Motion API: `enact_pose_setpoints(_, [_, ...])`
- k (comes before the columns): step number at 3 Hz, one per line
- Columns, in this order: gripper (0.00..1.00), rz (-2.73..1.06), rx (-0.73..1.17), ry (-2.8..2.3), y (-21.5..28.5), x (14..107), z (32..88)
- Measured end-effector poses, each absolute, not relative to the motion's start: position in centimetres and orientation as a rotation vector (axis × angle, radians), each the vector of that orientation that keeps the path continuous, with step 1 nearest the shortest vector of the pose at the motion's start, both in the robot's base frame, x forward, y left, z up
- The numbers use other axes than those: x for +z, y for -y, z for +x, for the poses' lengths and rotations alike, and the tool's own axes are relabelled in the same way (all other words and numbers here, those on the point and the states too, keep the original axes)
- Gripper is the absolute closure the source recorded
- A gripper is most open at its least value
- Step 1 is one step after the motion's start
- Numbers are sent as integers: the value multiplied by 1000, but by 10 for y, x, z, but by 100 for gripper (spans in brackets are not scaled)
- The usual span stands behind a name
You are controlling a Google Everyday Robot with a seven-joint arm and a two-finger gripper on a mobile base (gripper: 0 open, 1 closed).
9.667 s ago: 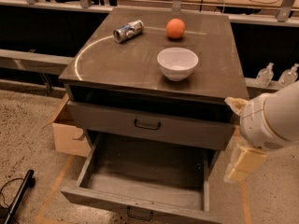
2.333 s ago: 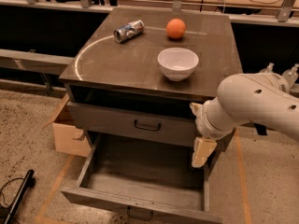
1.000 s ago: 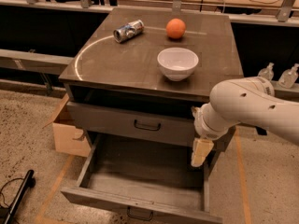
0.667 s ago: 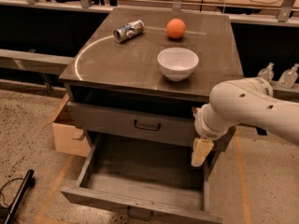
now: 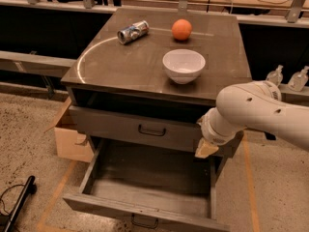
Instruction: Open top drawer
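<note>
The top drawer (image 5: 116,122) of the dark grey-brown cabinet has a flat front with a small black handle (image 5: 152,131) at its centre. A dark gap shows between its front and the cabinet top. The lower drawer (image 5: 145,211) is pulled far out and shows an empty inside. My gripper (image 5: 206,149), on the white arm (image 5: 256,110) coming in from the right, is at the right end of the top drawer's front. It is well to the right of the handle and holds nothing that I can see.
On the cabinet top (image 5: 120,66) are a white bowl (image 5: 183,65), an orange (image 5: 182,29) and a can lying on its side (image 5: 133,32). A cardboard box (image 5: 70,139) stands left of the cabinet. Two bottles (image 5: 289,76) stand at the right. A black object (image 5: 17,202) lies on the floor.
My gripper has come down at the right end of the top drawer's front. The drawers and the things on top have not moved.
</note>
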State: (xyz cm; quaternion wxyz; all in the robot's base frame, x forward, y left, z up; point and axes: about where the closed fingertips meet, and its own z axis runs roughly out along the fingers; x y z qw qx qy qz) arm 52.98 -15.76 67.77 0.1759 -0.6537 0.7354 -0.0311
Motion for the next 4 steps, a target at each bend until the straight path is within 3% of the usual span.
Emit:
enact_pose_setpoints(1, [64, -1853, -91, -2083, 157, 677, 530])
enact_pose_setpoints(2, [62, -1853, -93, -2085, 157, 678, 530])
enact_pose_setpoints(4, [16, -1853, -93, -2085, 157, 684, 530])
